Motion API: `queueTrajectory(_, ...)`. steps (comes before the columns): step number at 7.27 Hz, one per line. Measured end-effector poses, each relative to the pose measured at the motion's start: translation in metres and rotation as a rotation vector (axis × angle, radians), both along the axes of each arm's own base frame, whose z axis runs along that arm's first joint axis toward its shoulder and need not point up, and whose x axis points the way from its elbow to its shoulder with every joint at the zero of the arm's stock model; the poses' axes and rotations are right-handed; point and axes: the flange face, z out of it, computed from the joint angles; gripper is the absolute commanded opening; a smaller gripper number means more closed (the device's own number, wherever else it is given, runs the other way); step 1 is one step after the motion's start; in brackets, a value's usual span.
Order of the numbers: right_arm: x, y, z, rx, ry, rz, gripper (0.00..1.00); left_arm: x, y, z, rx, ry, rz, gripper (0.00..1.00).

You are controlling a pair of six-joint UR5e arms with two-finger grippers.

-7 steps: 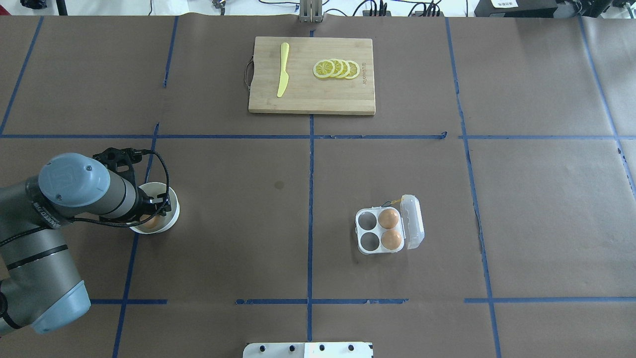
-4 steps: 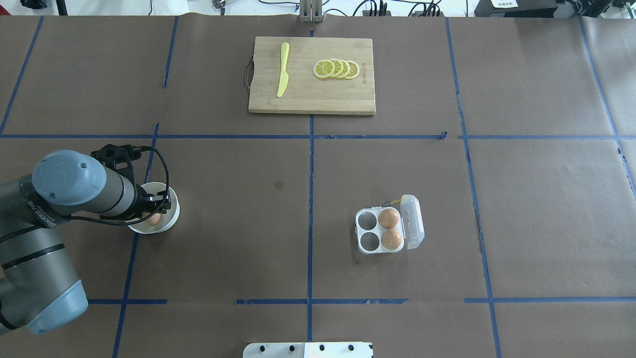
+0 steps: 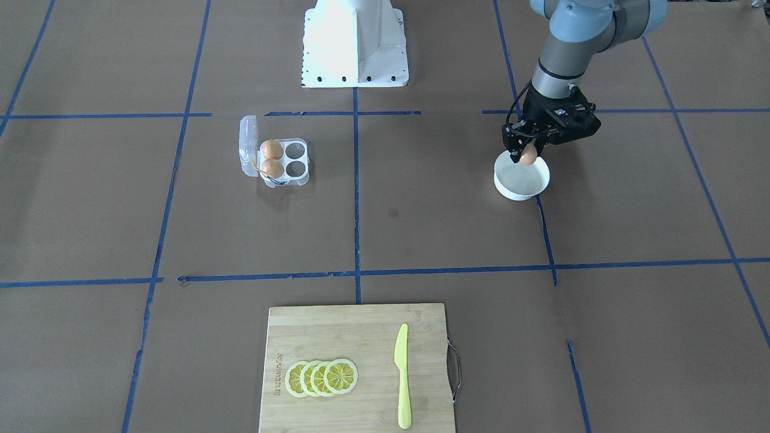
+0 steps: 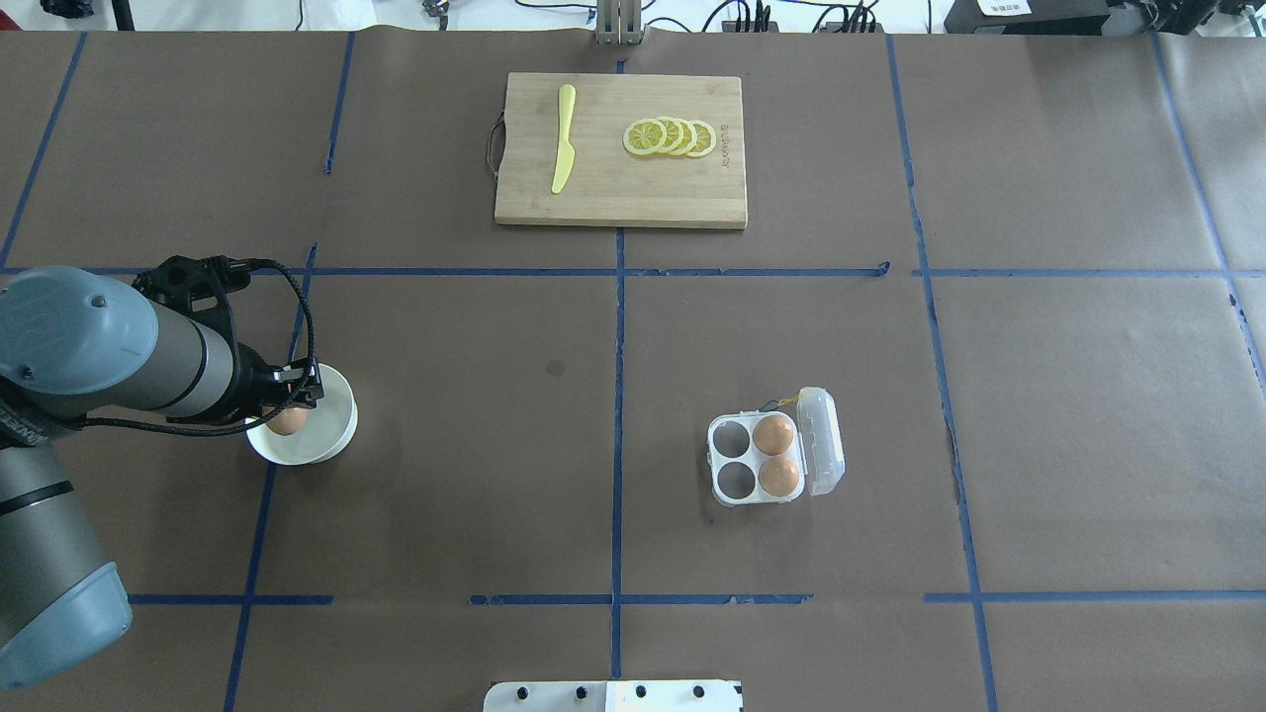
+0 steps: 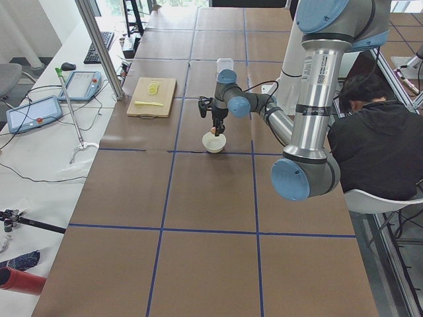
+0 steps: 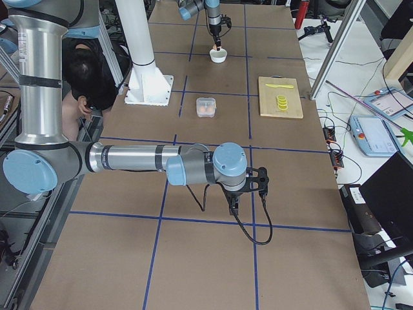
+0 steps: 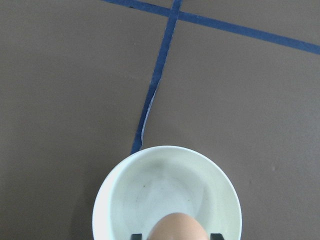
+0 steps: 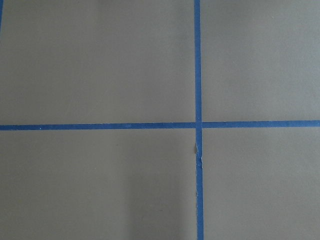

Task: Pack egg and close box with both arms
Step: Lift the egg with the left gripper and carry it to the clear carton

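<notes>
My left gripper (image 3: 527, 156) is shut on a tan-brown egg (image 3: 528, 158) and holds it just above the white bowl (image 3: 522, 180). The egg also shows in the overhead view (image 4: 288, 421) and at the bottom of the left wrist view (image 7: 176, 228), over the bowl's bare inside (image 7: 165, 185). The clear four-cup box (image 4: 734, 482) lies open near the table's middle, its lid (image 4: 824, 440) folded out to the side. Two eggs (image 4: 773, 433) fill the cups by the lid; the other two cups are bare. My right gripper (image 6: 235, 205) hangs over bare table far from the box; I cannot tell whether it is open or shut.
A wooden cutting board (image 4: 620, 198) with lemon slices (image 4: 671, 136) and a yellow knife (image 4: 563, 138) lies at the table's far side. The white pedestal base (image 3: 355, 42) stands at the robot's edge. A seated person (image 5: 373, 142) is beside the table.
My left gripper has risen out of the bowl with the egg in it and drawn slightly left in the overhead view. The box and its eggs have not moved.
</notes>
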Motion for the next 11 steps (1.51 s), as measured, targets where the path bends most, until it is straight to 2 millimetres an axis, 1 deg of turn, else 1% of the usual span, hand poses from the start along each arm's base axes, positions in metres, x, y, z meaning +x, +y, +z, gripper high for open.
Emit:
queueTrajectory(1,0.0,0.0,-0.001,0.003,0.0,0.0,1.0,0.008,-0.003,-0.029,0.041,0.033,-0.016,0.0)
queueTrajectory(2,0.0,0.0,-0.003,0.006,0.0,0.0,1.0,0.026,-0.004,-0.07,0.098,0.083,-0.051,0.0)
queueTrajectory(3,0.0,0.0,-0.004,0.008,0.0,0.0,1.0,0.055,0.001,-0.11,0.152,0.127,-0.087,0.0)
queueTrajectory(4,0.0,0.0,-0.006,0.011,-0.005,-0.001,1.0,0.09,0.01,-0.142,0.216,0.17,-0.114,0.0)
queueTrajectory(5,-0.001,0.0,-0.008,0.013,-0.019,-0.003,1.0,0.127,0.028,-0.161,0.297,0.236,-0.142,0.0)
queueTrajectory(6,-0.002,0.0,-0.009,0.015,-0.031,-0.005,1.0,0.164,0.048,-0.167,0.369,0.312,-0.173,0.0)
queueTrajectory(7,-0.002,0.0,-0.01,0.016,-0.037,-0.006,1.0,0.197,0.062,-0.168,0.417,0.383,-0.195,0.0)
queueTrajectory(8,-0.002,0.0,-0.01,0.014,-0.04,-0.005,1.0,0.224,0.068,-0.176,0.46,0.448,-0.199,0.0)
queueTrajectory(10,-0.003,0.0,-0.011,0.011,-0.044,-0.004,1.0,0.274,0.066,-0.208,0.512,0.496,-0.188,0.0)
queueTrajectory(11,-0.003,0.0,-0.01,0.01,-0.044,-0.003,1.0,0.29,0.064,-0.216,0.52,0.492,-0.182,0.0)
